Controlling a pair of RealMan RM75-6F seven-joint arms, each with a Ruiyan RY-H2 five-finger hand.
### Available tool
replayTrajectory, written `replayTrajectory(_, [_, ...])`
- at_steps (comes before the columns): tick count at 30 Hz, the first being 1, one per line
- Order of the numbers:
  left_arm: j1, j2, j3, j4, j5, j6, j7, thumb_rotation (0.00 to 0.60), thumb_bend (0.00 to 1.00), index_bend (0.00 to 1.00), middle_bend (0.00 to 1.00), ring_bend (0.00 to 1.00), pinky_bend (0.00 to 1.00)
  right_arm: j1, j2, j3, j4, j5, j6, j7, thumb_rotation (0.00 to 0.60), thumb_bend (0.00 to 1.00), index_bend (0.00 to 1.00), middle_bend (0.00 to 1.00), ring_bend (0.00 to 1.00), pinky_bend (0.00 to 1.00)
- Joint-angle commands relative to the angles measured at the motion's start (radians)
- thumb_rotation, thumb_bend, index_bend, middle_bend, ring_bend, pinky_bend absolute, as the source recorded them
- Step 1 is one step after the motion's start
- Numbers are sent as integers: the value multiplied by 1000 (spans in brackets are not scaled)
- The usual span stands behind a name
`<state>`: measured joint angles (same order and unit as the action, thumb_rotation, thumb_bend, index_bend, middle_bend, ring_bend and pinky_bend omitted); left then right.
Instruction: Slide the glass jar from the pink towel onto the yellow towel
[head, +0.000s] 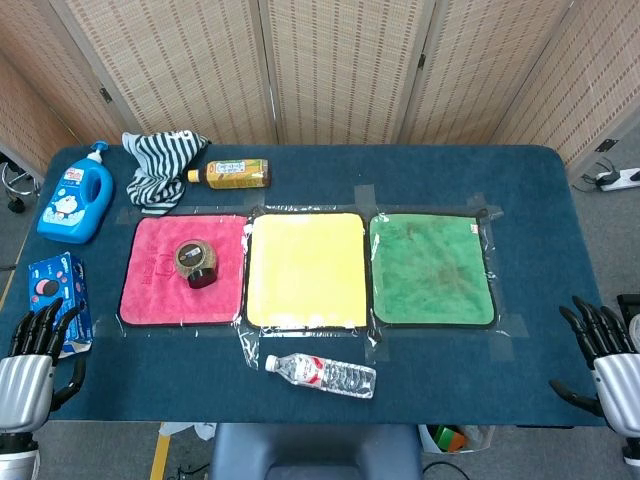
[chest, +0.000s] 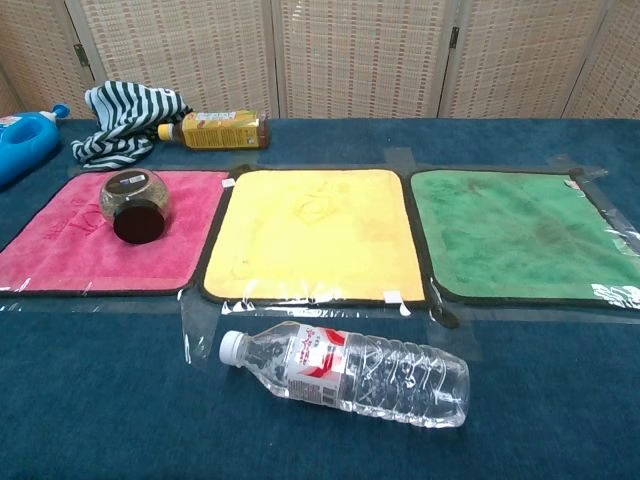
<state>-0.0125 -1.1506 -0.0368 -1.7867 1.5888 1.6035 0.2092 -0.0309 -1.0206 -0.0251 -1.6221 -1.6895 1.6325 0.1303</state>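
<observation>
A glass jar (head: 197, 262) with a dark lid lies on its side on the pink towel (head: 150, 292), also seen as the jar (chest: 134, 202) on the pink towel (chest: 60, 255) in the chest view. The yellow towel (head: 305, 270) (chest: 315, 235) lies just right of it, bare. My left hand (head: 35, 352) hovers at the table's front left corner, fingers apart, holding nothing. My right hand (head: 608, 358) is at the front right corner, fingers spread and empty. Neither hand shows in the chest view.
A green towel (head: 432, 268) lies right of the yellow one. A clear water bottle (head: 322, 375) lies in front of the towels. A tea bottle (head: 230, 174), striped cloth (head: 160, 165), blue detergent bottle (head: 75, 195) and blue box (head: 58, 290) occupy the left and back.
</observation>
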Motion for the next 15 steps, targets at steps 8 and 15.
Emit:
replayTrajectory(8, [-6, -3, 3, 8, 7, -6, -5, 600, 539, 119, 45, 53, 0, -11, 0, -5, -2, -6, 14, -5, 600, 158, 0, 0, 14, 0])
replayTrajectory(15, [-25, -10, -2, 14, 21, -21, -4, 600, 539, 132, 47, 59, 0, -16, 4, -5, -3, -15, 28, -4, 600, 159, 0, 0, 14, 0])
